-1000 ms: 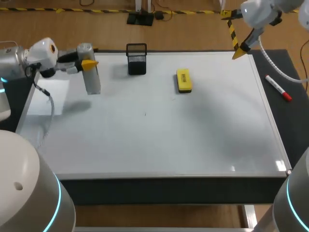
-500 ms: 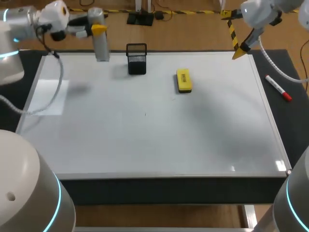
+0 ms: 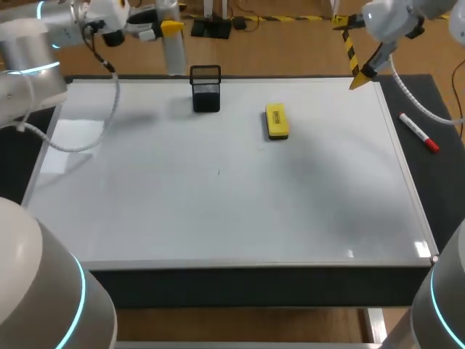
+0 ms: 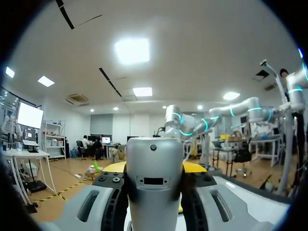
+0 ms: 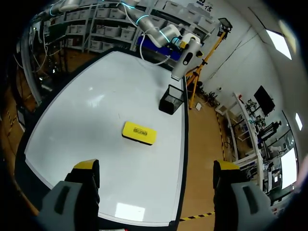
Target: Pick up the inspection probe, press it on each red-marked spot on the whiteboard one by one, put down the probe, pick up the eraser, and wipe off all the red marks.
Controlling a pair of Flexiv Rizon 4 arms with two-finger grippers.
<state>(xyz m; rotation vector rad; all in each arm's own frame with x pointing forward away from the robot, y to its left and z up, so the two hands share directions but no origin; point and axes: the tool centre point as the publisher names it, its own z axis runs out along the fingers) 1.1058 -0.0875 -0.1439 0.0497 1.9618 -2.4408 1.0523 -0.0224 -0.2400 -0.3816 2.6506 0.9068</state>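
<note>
Your left end effector (image 3: 168, 29) is pinching the inspection probe (image 3: 173, 52). In the left wrist view its fingers press against the silver barrel from both sides. The probe hangs upright in the air, just to the left of the black mesh holder (image 3: 206, 93) and higher than it, clear of the whiteboard (image 3: 218, 218).

Your right end effector (image 5: 156, 165) is spread wide and holds nothing. It hovers well to the right of the holder, off the board's far right corner.

The yellow eraser (image 3: 276, 121) lies flat on the whiteboard, a little to the right of the holder and apart from it. A red marker (image 3: 419, 133) lies on the dark table (image 3: 445, 182), much farther right of the holder, past the board's edge.

On progress, the pick-up of the probe is done. You can't confirm the pressing step, since neither the head view nor the right wrist view shows any red mark on the board. With the probe this close to the holder, I'd judge that putting it down is the step in hand. Taking the eraser and wiping are not yet done. Check the board for faint marks.
</note>
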